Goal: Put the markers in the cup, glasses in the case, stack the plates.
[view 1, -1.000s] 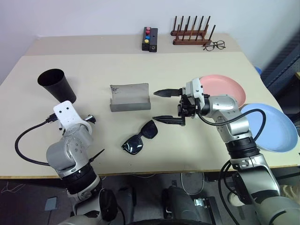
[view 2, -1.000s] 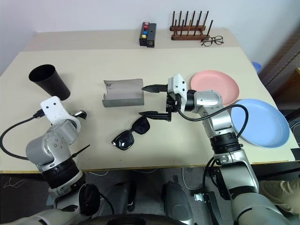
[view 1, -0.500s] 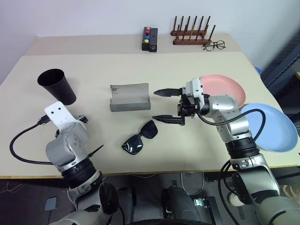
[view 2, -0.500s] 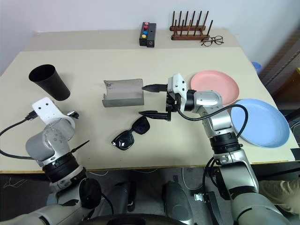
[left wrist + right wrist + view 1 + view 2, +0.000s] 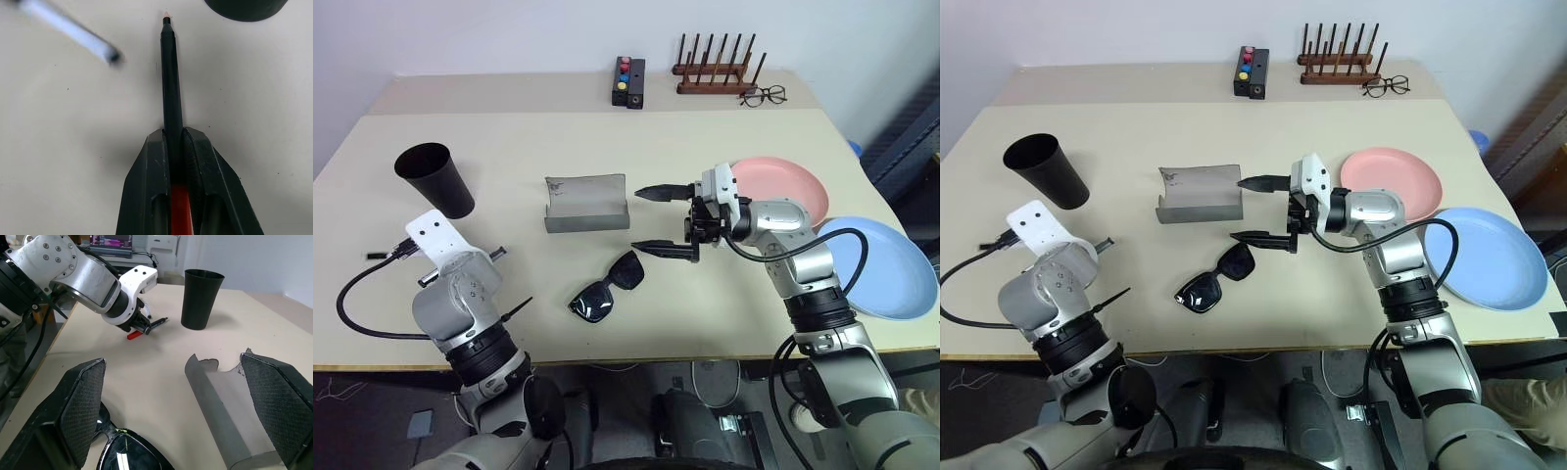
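the left gripper (image 5: pixel 173 142) pinches the black marker (image 5: pixel 171 83) just above the table (image 5: pixel 607 147), near the black cup (image 5: pixel 434 178). the white marker (image 5: pixel 68 29) lies beside it. the right gripper (image 5: pixel 658 219) is spread wide above the sunglasses (image 5: pixel 607 286), next to the grey case (image 5: pixel 585 204)

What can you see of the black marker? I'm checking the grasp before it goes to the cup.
The black marker is thin and dark-bodied with a red rear section. The left gripper has its jaws shut on it near that red part. Its tip points toward the black cup and lies low over the tan table; contact is unclear. The white marker lies apart.
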Motion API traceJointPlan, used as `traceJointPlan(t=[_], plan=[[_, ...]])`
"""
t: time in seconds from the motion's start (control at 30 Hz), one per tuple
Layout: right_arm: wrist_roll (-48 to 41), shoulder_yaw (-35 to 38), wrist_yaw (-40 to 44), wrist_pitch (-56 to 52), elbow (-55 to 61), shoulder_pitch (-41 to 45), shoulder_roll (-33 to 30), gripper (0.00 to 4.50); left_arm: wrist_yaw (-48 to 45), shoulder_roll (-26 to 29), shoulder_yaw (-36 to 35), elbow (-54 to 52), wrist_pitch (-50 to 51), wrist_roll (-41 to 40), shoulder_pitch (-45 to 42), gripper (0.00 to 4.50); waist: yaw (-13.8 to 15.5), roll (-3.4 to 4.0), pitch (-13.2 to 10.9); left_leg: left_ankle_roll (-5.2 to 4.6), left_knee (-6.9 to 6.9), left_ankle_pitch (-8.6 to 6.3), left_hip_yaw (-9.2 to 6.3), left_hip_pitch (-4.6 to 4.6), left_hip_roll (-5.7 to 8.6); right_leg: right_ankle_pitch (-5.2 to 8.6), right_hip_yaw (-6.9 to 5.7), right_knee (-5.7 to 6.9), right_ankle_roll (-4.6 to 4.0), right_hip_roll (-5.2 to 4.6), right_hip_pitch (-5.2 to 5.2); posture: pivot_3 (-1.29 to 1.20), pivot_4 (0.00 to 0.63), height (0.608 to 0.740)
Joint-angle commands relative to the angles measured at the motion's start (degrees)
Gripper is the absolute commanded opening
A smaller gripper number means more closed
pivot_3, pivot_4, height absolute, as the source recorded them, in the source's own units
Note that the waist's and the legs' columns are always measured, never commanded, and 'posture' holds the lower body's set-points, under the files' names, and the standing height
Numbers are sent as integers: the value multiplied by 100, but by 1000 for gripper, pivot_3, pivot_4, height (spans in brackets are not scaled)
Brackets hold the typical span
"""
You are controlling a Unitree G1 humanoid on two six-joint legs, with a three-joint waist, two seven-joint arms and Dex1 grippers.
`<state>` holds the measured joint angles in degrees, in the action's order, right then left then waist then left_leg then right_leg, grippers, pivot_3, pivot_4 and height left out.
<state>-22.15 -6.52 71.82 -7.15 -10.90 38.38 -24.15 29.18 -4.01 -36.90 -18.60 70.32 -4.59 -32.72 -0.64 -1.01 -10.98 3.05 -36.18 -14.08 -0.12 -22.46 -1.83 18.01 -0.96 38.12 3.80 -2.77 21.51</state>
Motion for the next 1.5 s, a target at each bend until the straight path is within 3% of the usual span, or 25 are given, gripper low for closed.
traceJointPlan(t=[0.03,0.2,0.37,0.57,0.73,0.9,1.03,1.17,1.5], plan=[[-58,107,-21,55,205,27,-36,4500,-29,-41,-128,-42,-40,-23,-53,94,-1,0,0,0,0,0,0,0,0,0,0,0,0,0,0,0,150,740],[-42,110,-33,85,152,55,-21,4500,-368,-149,-180,-304,-163,-291,53,94,3,0,0,1,0,0,0,0,0,0,0,0,0,0,0,0,150,740],[-122,135,-82,-21,193,51,16,4500,-1725,-437,-12,-1151,-1061,-1456,527,94,5,-17,-11,32,0,16,3,-6,-2,0,0,-6,0,-3,2,0,150,740],[-119,108,-129,38,125,-110,122,4500,-2965,162,1046,-1393,-2907,-1406,1193,94,-17,-22,-16,32,7,16,5,-3,-3,0,1,-7,-1,3,4,0,150,740],[-117,126,-105,171,-39,-168,219,4500,-3313,682,1377,-1038,-4270,-1153,1221,94,-5,-21,-16,2,4,1,5,-4,-3,-1,2,-8,-4,1,4,0,150,740],[-119,137,-173,239,-167,-104,416,4500,-3483,1138,1180,-453,-5172,-1280,955,94,-2,-21,-16,-4,4,-1,4,-5,-4,-2,2,-7,-4,2,5,0,150,740],[-94,109,-226,280,-246,-76,564,4500,-3525,1579,1192,111,-6072,-902,919,94,-9,-20,-16,-7,4,-2,6,-6,-5,-2,2,-8,-4,2,6,0,150,740],[-60,91,-250,325,-249,-108,635,4500,-3213,1913,1215,603,-7197,-237,952,94,1,-20,-17,-7,3,-2,6,-7,-6,-2,1,-7,-4,2,8,0,150,740],[-38,79,-263,355,-274,-115,681,4500,-2231,2280,1144,2001,-8681,543,624,94,7,-20,-17,-9,3,-3,5,-7,-9,-2,0,-4,-4,-2,8,0,150,740]])
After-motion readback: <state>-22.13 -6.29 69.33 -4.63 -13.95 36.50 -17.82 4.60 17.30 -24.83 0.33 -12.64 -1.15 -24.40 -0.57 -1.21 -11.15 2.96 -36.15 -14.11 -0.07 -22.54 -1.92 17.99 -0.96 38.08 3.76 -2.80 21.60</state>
